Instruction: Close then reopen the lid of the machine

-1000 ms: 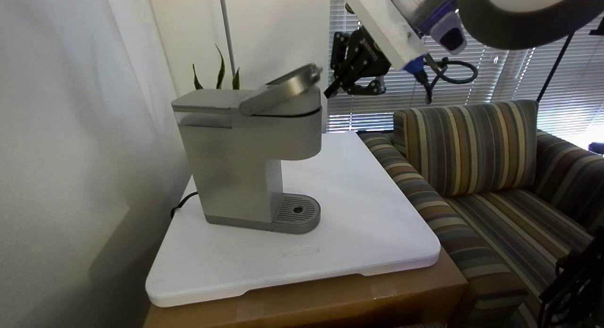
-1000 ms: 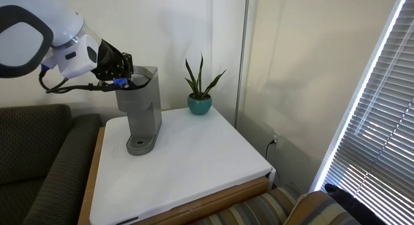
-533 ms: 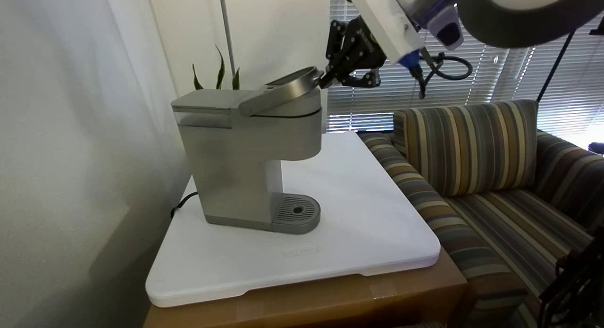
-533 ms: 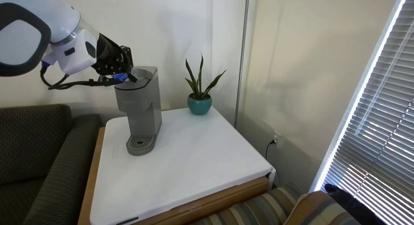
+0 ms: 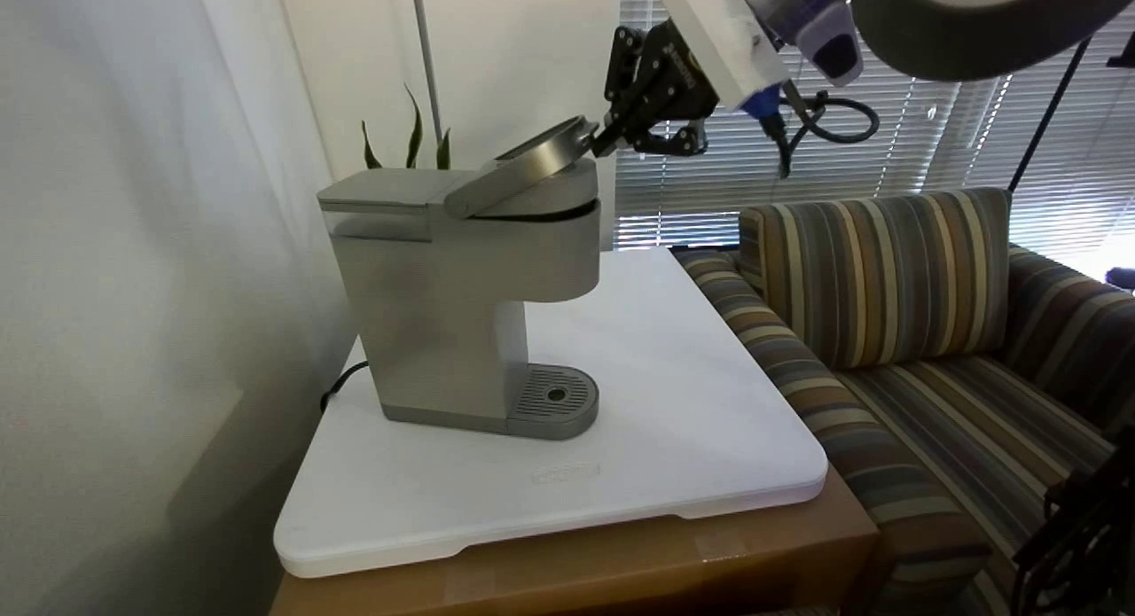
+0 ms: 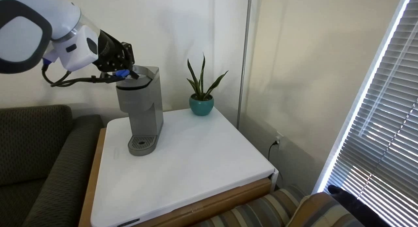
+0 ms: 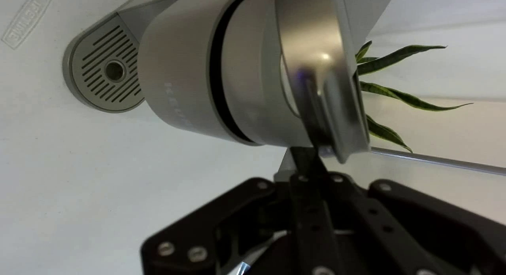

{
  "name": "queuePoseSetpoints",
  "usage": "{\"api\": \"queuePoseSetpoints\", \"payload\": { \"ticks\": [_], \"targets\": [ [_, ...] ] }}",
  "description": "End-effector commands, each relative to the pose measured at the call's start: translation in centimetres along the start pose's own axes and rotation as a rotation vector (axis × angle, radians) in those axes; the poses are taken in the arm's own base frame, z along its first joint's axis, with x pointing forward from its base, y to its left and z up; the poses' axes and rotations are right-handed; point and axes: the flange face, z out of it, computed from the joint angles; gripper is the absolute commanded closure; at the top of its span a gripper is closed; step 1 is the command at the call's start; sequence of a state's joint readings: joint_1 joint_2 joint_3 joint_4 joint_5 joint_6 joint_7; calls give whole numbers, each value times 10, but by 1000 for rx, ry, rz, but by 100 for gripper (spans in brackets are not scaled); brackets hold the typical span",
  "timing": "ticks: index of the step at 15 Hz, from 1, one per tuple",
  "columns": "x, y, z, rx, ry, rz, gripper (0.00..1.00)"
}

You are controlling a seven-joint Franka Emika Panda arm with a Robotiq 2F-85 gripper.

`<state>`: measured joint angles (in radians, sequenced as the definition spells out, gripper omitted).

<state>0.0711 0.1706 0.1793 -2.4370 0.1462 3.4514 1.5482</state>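
The machine (image 5: 443, 323) is a boxy grey coffee maker on the white table; it also shows in an exterior view (image 6: 143, 112) and in the wrist view (image 7: 174, 69). Its lid (image 5: 554, 191), with a metallic handle band (image 5: 532, 164), is slightly raised. A dark gap shows below the lid (image 7: 245, 73) in the wrist view. My gripper (image 5: 603, 144) is shut with nothing between the fingers. Its fingertips (image 7: 306, 154) are at the front end of the handle band, under its lip, and seem to touch it. In an exterior view my gripper (image 6: 134, 75) partly hides the lid.
The white table (image 6: 196, 161) bears a plant in a teal pot (image 6: 201, 106) near the wall. A metal pole (image 6: 245, 57) stands behind it. A striped armchair (image 5: 878, 279) is beside the table. A dark sofa (image 6: 32, 148) stands on another side. A black cord (image 5: 341, 381) runs behind the machine.
My gripper has moved up and in to the lid's front edge. The gap under the lid has widened as the lid rises a little. The machine has shifted very slightly backward.
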Motion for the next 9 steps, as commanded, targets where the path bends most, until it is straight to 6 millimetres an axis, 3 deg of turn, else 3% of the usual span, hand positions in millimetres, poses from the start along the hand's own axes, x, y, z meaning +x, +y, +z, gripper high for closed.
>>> {"api": "queuePoseSetpoints", "payload": {
  "ticks": [1, 9],
  "targets": [
    [-4, -15, -3, 44, -3, -37, 100],
    [-8, -36, -10, 86, 1, -96, 100]
  ]
}}
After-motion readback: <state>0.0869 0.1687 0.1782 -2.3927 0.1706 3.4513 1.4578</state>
